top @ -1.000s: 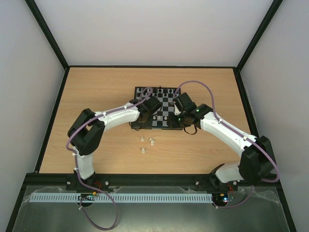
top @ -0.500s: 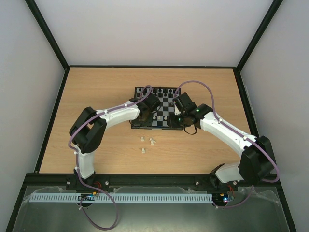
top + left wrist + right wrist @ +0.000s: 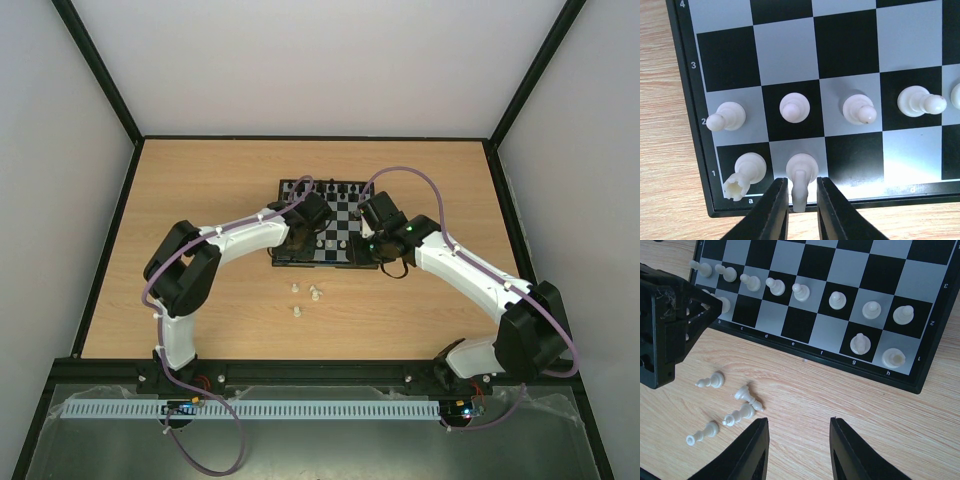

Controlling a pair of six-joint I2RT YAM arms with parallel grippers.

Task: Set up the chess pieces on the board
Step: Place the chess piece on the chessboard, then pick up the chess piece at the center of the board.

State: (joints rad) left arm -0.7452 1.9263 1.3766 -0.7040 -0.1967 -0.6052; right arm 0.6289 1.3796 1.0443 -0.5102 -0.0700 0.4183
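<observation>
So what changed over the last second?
The left arm shifted slightly forward at the board's near-left corner, then held. The left pincer now stands just apart around the white piece on the back row, apparently letting go. The right pincer, open, the board and the loose pieces beside it stayed put.

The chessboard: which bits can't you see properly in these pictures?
Top view: the left gripper and right arm cover the board's near corners; pieces too small to name.
Left wrist view: edges cut off most of the board; unclear if the left gripper touches the piece between its fingers.
Right wrist view: the left gripper hides the corner pieces.
</observation>
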